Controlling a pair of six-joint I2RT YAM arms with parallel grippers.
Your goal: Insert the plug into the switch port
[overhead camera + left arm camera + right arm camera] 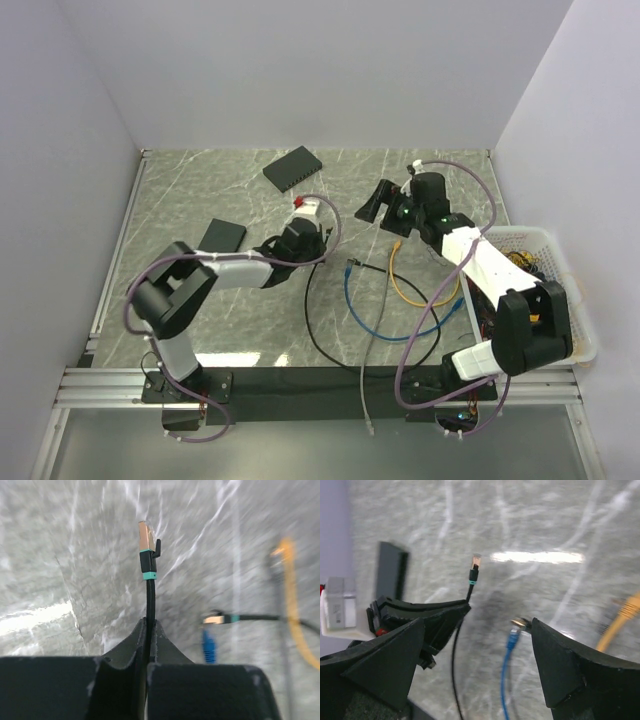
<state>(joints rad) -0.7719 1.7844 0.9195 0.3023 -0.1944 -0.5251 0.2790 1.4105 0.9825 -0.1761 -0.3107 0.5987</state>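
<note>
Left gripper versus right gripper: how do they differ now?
The left gripper is shut on the black cable below its gold tip; the right gripper stands wide open, holding nothing. The left gripper is near the table's centre; the right gripper is farther back and right. Neither touches the orange cable.

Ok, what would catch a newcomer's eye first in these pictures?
The left end effector, at mid-table, is shut on a black cable whose copper-tipped plug juts out beyond it. The right end effector hangs wide open to its right, holding nothing. The yellow cable lies loose and untouched on the marbled table.
</note>
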